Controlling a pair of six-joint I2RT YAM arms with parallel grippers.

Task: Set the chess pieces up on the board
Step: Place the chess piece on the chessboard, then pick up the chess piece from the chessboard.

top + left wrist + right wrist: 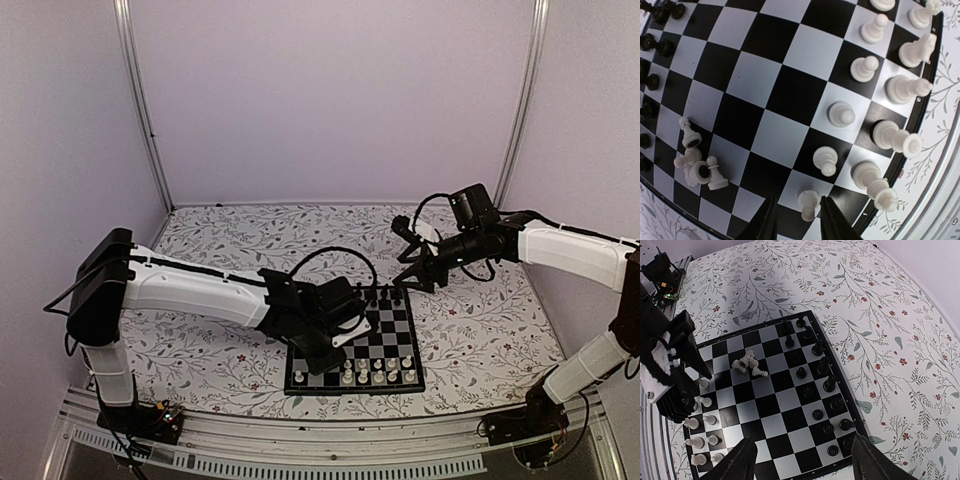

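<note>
While my left arm (190, 290) stretches low from the left across the flowered tablecloth (230, 240), its wrist bends down over the near left part of the board (385, 325). My right arm (570, 250) comes in from the right with its elbow raised, and my right gripper (412, 278) hangs in the air just off the board's far right corner. White pieces (378, 372) stand along the near edge and black pieces (385, 295) along the far edge.

From my left wrist, my left gripper (797, 220) points down at the board (790, 95). Its two fingers (765, 222) are parted on either side of a white pawn (808, 204), which stands on its square by itself. A gap shows on one side of it, so my grip is released. Beyond it runs a row of pawns, with taller pieces behind them at the border. Off to the left, a heap of toppled white pieces (695, 162) lies on the middle squares.

From my right wrist, my fingers (740, 460) are spread wide with nothing between them, high above the board (775, 405). Black pieces (829, 385) line its right side. The heap (747, 362) lies toward the far left, and my left arm (665, 370) covers the left edge beside the white rows.
</note>
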